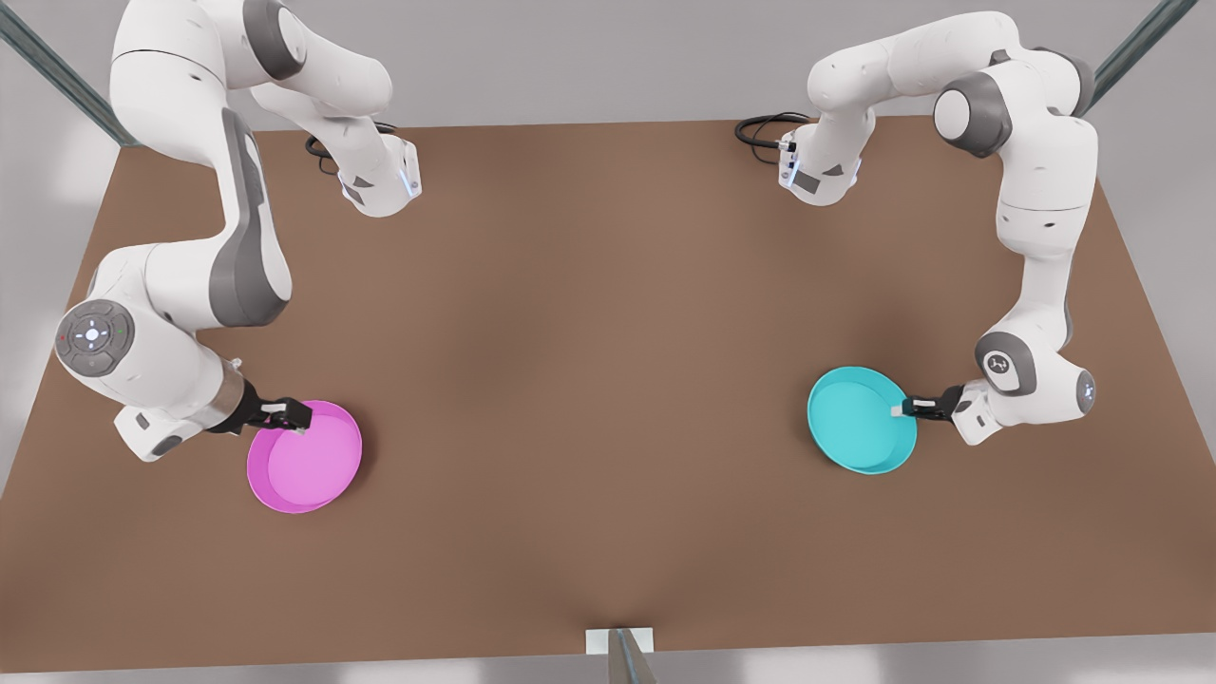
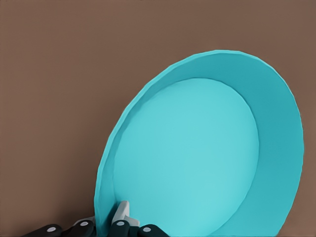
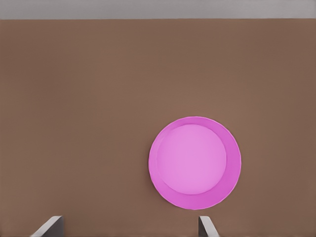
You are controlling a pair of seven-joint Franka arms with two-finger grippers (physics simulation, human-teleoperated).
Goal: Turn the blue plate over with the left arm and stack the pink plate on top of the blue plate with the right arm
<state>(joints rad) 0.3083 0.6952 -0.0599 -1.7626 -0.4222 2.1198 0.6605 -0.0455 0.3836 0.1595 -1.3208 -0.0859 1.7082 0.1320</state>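
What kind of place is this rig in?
Probably a simulated two-arm test bench: a plain brown table, metal frame struts and a grey backdrop. The left gripper pinches the blue plate by its rim; the right gripper, open, is above and short of the pink plate.

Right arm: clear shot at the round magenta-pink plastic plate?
Probably yes. The right gripper is open above and short of the pink plate, nothing between; the left gripper holds the round cyan plastic plate far off.

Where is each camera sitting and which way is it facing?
Front view: high above the table, looking down; left gripper and right gripper show.
Left wrist view: on the left gripper, facing the blue plate it pinches.
Right wrist view: behind the open right gripper, facing the pink plate.
Shared: front view has both plates.
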